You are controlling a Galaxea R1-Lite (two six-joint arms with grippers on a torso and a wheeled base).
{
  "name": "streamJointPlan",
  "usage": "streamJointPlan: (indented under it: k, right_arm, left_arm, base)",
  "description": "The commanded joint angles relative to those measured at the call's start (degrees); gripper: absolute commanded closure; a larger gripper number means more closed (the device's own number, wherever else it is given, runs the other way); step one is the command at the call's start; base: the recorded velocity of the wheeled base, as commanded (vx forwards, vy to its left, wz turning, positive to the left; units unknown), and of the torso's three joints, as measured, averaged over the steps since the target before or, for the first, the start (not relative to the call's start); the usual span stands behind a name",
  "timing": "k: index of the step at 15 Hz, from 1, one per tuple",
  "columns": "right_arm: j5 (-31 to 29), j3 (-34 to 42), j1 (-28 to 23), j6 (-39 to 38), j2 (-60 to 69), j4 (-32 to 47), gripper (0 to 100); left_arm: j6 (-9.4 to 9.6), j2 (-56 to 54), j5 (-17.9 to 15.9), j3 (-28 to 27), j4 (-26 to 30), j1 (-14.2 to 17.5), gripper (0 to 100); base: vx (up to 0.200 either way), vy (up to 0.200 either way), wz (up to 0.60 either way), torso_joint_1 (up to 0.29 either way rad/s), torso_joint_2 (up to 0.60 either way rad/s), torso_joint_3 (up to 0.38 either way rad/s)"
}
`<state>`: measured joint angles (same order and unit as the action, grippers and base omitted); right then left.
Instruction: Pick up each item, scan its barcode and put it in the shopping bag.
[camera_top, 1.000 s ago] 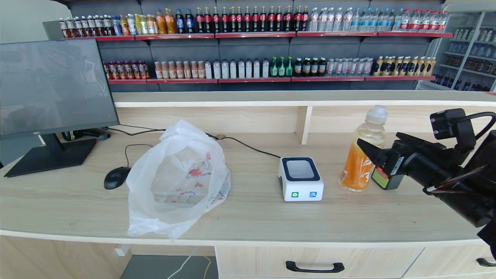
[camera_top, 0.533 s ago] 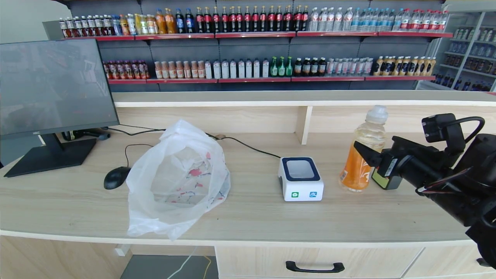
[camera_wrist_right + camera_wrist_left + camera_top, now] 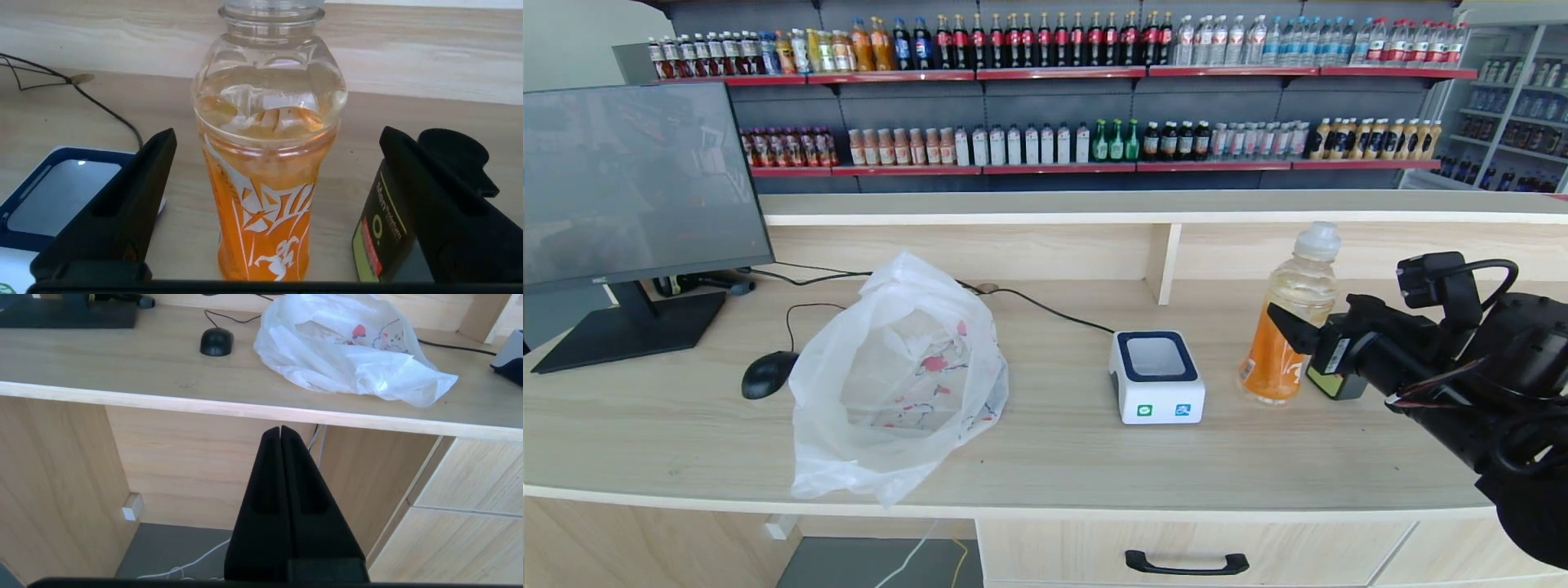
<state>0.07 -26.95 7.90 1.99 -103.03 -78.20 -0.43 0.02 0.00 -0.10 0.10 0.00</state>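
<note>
An orange drink bottle (image 3: pixel 1286 327) with a clear cap stands upright on the wooden counter (image 3: pixel 1054 441), right of the white scanner (image 3: pixel 1156 376). My right gripper (image 3: pixel 1294 328) is open at the bottle's mid-height. In the right wrist view the bottle (image 3: pixel 270 180) stands between the two spread fingers (image 3: pixel 122 220), with a gap on each side. A small dark box with a green label (image 3: pixel 1333 380) sits just right of the bottle. The white plastic shopping bag (image 3: pixel 898 376) lies left of the scanner. My left gripper (image 3: pixel 281 437) is shut, empty, below the counter's front edge.
A monitor (image 3: pixel 637 188) stands at the far left, with a black mouse (image 3: pixel 768 373) and its cable beside the bag. A cable runs from the scanner toward the back. A raised ledge (image 3: pixel 1160 208) with an upright divider lines the counter's back edge. Drawers sit under the front edge.
My right arm has moved left and a little down, bringing its open fingers around the bottle. The bottle, box, scanner and bag have stayed put.
</note>
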Motion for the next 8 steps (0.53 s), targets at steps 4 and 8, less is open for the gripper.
streamJointPlan:
  k: [4, 8]
  right_arm:
    - [0.0, 0.3, 0.0, 0.2, -1.3, -1.2, 0]
    - [-0.1, 0.7, 0.6, 0.5, -4.5, -4.1, 0]
  left_arm:
    - [-0.01, 0.0, 0.0, 0.0, 0.0, 0.0, 100]
    - [-0.01, 0.0, 0.0, 0.0, 0.0, 0.0, 100]
  base:
    - [0.0, 0.0, 0.0, 0.0, 0.0, 0.0]
    - [0.0, 0.0, 0.0, 0.0, 0.0, 0.0]
